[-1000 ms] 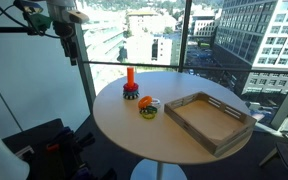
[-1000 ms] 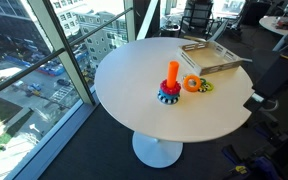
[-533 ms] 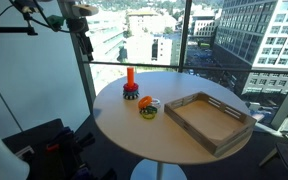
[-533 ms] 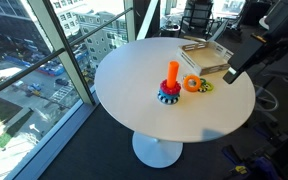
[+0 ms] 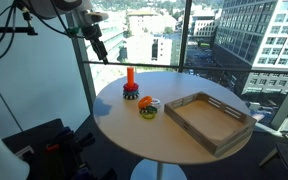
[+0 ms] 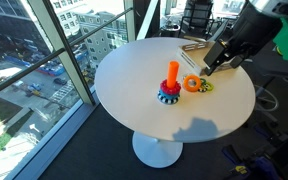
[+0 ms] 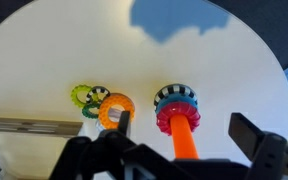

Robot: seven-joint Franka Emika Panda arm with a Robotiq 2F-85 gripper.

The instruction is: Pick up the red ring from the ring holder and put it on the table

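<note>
The ring holder (image 5: 130,80) is an upright orange peg standing near the edge of the round white table (image 5: 154,140). It also shows in the other exterior view (image 6: 171,78). In the wrist view the red ring (image 7: 170,121) sits on the peg (image 7: 185,143), with a blue ring and a black-and-white ring stacked with it. My gripper (image 7: 184,124) is open and empty. It hangs in the air well above the peg, with its fingers either side of it in the wrist view. It also shows in both exterior views (image 5: 99,47) (image 6: 206,68).
A yellow-and-orange round piece (image 5: 148,106) (image 7: 114,108) lies on the table beside the holder, with green pieces (image 7: 85,97) next to it. A rectangular wooden tray (image 5: 210,120) stands on the table beyond them. Glass walls stand close behind the table.
My arm has swung in from outside the table towards the ring holder and has come lower. The objects on the table have not moved.
</note>
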